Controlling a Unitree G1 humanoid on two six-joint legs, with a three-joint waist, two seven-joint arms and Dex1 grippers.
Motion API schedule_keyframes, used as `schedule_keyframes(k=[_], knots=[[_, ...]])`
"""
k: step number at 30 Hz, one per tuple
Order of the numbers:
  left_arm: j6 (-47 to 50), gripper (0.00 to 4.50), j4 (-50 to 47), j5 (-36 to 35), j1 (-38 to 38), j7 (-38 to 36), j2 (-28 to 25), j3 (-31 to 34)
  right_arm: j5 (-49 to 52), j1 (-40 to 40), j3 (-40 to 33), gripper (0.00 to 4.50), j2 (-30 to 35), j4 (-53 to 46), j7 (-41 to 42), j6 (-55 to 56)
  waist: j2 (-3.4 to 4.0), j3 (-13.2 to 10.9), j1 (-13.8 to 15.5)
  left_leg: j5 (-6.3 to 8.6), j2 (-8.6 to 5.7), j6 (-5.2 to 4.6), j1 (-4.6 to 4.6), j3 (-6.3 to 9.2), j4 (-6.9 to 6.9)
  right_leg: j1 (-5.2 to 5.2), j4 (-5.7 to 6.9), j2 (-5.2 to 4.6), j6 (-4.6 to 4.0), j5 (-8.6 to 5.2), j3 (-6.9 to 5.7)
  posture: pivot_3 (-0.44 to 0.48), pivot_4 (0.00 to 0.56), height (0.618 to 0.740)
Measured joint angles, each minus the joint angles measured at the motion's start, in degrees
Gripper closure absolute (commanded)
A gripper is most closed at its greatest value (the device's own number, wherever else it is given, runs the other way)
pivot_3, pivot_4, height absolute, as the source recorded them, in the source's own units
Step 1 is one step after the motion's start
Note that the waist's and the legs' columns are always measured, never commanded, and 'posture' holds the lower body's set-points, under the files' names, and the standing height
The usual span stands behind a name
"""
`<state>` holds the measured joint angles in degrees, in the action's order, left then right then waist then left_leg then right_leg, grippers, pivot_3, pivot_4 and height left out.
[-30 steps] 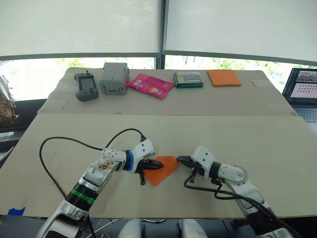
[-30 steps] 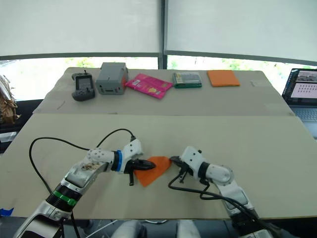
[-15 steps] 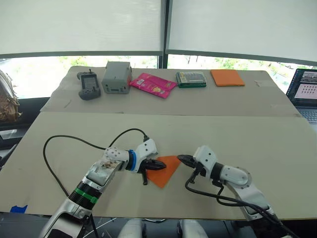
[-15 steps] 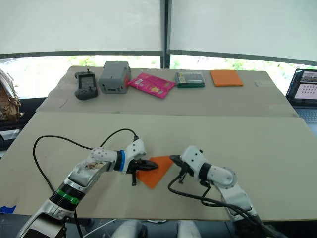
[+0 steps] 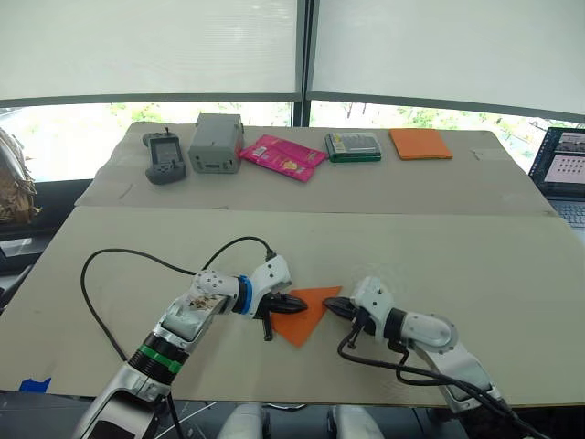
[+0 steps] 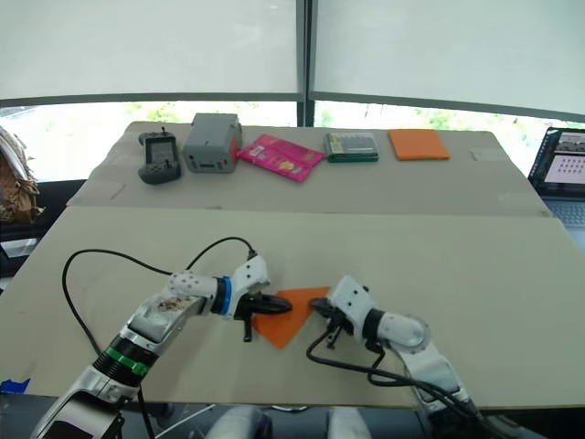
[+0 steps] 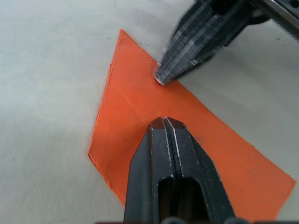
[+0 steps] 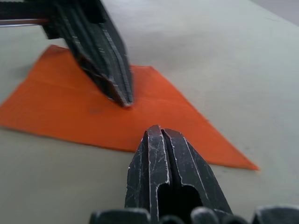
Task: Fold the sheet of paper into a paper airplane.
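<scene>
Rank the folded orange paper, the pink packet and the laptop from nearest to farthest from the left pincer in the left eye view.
1. Folded orange paper, under the left pincer.
2. Pink packet, on the far table, middle.
3. Laptop, far right edge.

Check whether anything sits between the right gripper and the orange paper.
Nothing visible does. The right gripper, fingers shut, rests at the edge of the sheet of paper, with the shut left gripper pressing on the paper from the opposite side.
</scene>
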<state>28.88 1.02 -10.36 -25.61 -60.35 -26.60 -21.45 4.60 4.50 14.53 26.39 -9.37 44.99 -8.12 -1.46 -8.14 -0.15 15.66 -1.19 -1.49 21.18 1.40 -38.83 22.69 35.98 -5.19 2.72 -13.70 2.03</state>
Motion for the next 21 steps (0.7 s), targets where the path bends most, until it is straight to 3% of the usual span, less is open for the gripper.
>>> schedule_keyframes(k=[10,21], knots=[[1.24,4.48,-0.71,0.0,0.16,-0.17,-0.06,-0.29,0.14,-1.5,4.15,4.5,0.01,-5.03,1.09,-3.99,0.0,0.0,-0.02,0.0,0.01,0.0,-0.01,0.01,0.01,0.01,0.0,0.01,0.01,-0.01,0.0,0.0,0.15,0.74],[2.33,4.48,-2.61,-0.14,0.62,-2.15,-1.83,-1.1,0.85,-8.31,8.66,4.5,-0.92,-10.99,0.44,-5.74,-0.05,0.03,-0.4,0.01,0.08,-0.01,-0.05,0.01,0.09,0.01,-0.01,0.07,0.03,-0.06,-0.02,0.0,0.15,0.74]])
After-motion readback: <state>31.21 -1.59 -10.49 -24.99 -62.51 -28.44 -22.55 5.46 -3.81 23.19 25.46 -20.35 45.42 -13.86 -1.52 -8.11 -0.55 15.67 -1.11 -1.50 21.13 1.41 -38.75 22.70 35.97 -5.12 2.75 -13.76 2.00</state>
